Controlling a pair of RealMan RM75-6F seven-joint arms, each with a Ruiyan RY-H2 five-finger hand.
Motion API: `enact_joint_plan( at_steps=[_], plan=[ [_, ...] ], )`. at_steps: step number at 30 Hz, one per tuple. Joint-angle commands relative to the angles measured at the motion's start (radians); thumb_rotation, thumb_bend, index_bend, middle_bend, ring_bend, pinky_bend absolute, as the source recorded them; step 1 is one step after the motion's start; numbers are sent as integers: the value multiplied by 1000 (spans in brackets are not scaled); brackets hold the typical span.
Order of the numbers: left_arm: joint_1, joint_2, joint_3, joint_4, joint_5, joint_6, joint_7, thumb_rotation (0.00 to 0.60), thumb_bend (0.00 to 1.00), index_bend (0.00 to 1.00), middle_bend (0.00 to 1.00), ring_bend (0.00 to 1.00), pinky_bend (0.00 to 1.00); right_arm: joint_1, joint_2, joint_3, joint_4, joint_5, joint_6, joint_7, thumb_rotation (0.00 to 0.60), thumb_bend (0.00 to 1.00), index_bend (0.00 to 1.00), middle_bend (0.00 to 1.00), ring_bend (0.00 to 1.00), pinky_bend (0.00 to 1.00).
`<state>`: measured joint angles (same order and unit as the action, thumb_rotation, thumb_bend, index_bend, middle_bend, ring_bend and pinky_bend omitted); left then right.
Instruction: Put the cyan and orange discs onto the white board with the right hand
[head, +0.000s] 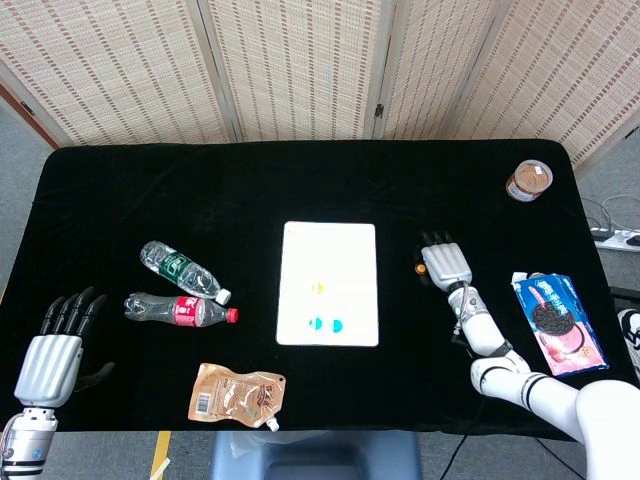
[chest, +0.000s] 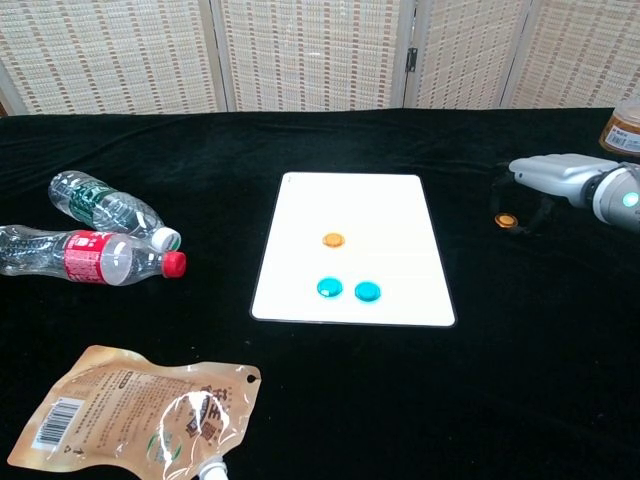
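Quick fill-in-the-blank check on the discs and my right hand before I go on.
1. The white board carries two cyan discs and ____ orange disc.
2. Another orange disc lies on the black ____.
3. That disc lies beside the ____ hand.

Missing: one; tablecloth; right

The white board (chest: 352, 210) carries one orange disc (chest: 333, 240) and two cyan discs (chest: 330, 288) (chest: 368, 291), and a second orange disc (chest: 505, 220) lies on the black tablecloth (chest: 300, 400) just beside the silver-grey right hand (chest: 556, 176). On the left hand's (head: 48, 365) side, one clear bottle (chest: 108, 208) has a green label and white cap, the other clear bottle (chest: 90, 256) a red label and red cap, beside a tan pouch (chest: 135, 410). Beyond the right hand sit a blue cookie packet (head: 560, 322) and a brown jar (head: 528, 181).
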<state>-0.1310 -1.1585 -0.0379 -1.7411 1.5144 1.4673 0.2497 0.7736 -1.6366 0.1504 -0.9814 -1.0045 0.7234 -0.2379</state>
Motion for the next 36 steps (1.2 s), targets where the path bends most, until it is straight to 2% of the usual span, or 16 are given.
enact_joint_plan(
  at_steps=[1, 10, 17, 26, 30, 36],
  plan=[
    [0, 0, 0, 1, 0, 0, -1, 600, 195, 66, 35, 35, 0, 1, -2, 2, 4, 0, -3, -6, 600, 442, 430, 105, 0, 0],
    [-2, -1, -1, 2, -2, -1, -2, 600, 196, 66, 34, 35, 0, 5, -3, 13, 8, 20, -14, -36, 600, 445, 486, 122, 0, 0],
    [-3, 1, -2, -2, -1, 1, 1, 600, 196, 66, 35, 35, 0, -7, 31, 20, -44, -9, 19, -21, 600, 461, 496, 133, 0, 0],
    [-2, 5, -2, -12, 5, 7, 8, 600, 196, 66, 34, 35, 0, 3, 128, 26, -278, -106, 81, -31, 600, 462, 496, 137, 0, 0],
    [0, 6, 0, -16, 8, 9, 11, 600, 196, 66, 34, 35, 0, 33, 126, 30, -355, -116, 75, -74, 600, 462, 496, 138, 0, 0],
    [2, 5, 1, -16, 11, 13, 12, 600, 196, 66, 34, 35, 0, 86, 84, 40, -386, -73, 58, -159, 600, 462, 496, 135, 0, 0]
  ],
)
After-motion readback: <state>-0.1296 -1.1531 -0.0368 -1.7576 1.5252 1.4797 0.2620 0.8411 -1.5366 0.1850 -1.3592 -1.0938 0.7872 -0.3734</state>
